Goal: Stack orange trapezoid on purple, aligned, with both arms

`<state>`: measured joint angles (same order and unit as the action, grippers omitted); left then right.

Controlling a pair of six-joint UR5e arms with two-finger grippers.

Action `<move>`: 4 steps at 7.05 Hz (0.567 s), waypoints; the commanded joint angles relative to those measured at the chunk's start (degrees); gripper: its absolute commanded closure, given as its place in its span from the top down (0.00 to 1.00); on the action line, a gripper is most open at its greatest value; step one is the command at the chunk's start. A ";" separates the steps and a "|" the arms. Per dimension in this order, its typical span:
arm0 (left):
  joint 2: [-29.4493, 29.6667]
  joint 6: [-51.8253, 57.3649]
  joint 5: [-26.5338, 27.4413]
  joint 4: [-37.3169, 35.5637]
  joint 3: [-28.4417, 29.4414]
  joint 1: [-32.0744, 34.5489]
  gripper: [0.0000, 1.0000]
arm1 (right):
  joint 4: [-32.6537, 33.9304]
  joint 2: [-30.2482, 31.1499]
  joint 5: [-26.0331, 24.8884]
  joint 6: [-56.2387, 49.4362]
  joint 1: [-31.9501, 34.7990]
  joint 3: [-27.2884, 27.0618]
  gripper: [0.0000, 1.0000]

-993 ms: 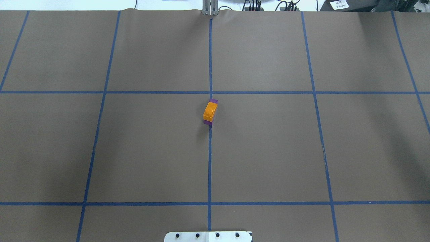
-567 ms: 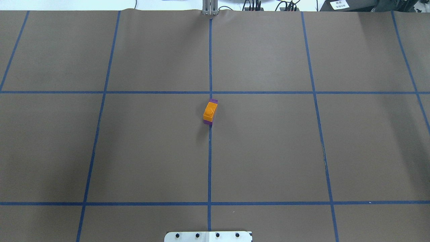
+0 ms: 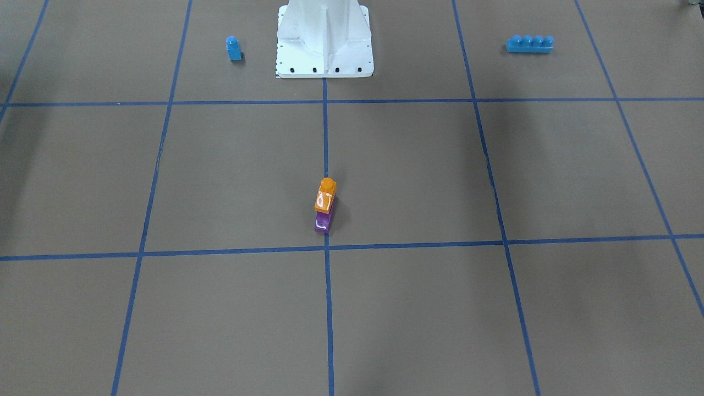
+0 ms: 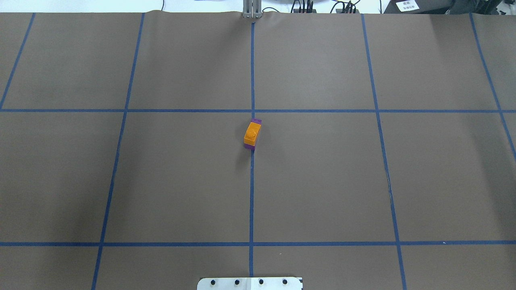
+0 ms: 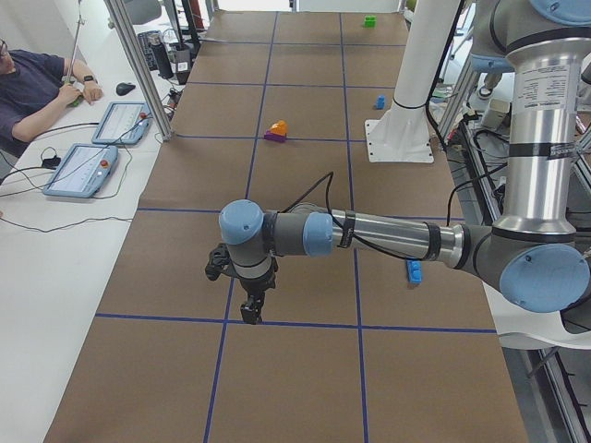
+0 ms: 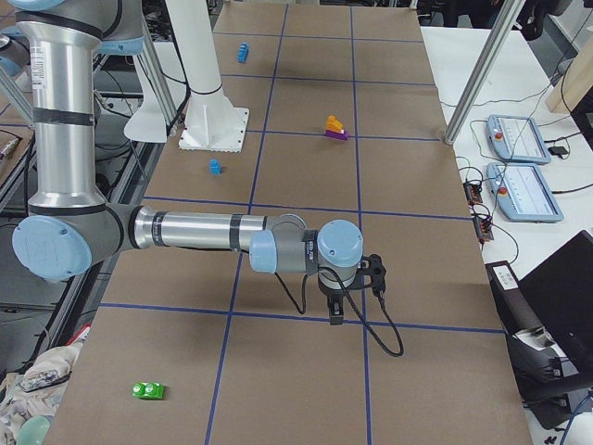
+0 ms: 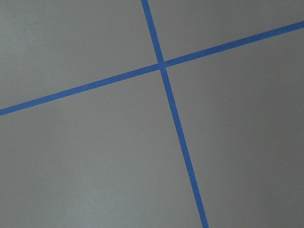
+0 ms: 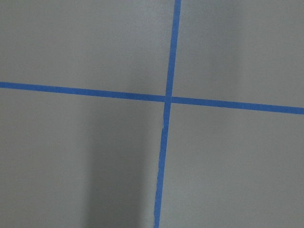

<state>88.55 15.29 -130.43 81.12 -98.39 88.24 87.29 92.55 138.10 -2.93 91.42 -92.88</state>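
Note:
The orange trapezoid [image 4: 252,133] sits on top of the purple brick [image 4: 256,121] at the table's middle, on the centre tape line. The purple ends stick out at both ends. The front-facing view shows the orange piece [image 3: 325,197] on the purple one [image 3: 323,223]. No gripper touches the stack. My left gripper [image 5: 254,309] shows only in the exterior left view, far from the stack [image 5: 277,131], pointing down above the table; I cannot tell its state. My right gripper [image 6: 335,311] shows only in the exterior right view, also far off; I cannot tell its state.
A small blue one-stud brick [image 3: 234,48] and a long blue four-stud brick [image 3: 529,44] lie either side of the white robot base [image 3: 324,38]. A green brick [image 6: 148,390] lies at the table's right end. An operator [image 5: 28,83] sits beside the table.

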 commanded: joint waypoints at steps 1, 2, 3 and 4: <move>0.04 -0.26 0.00 0.00 0.04 0.00 1.00 | -0.02 -0.08 0.06 0.38 0.07 -0.19 1.00; -0.05 -0.26 0.00 0.00 0.04 0.00 1.00 | -0.02 -0.09 0.15 0.38 0.07 -0.28 1.00; 0.04 -0.34 0.00 0.00 0.13 0.00 1.00 | 0.24 -0.35 0.23 0.46 0.07 -0.54 1.00; 0.04 -0.34 0.00 -0.09 0.04 -0.09 1.00 | 0.59 -0.61 0.24 0.47 0.07 -0.55 1.00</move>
<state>88.57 14.97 -130.43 81.10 -98.31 88.22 87.54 92.22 138.30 -2.50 91.49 -93.33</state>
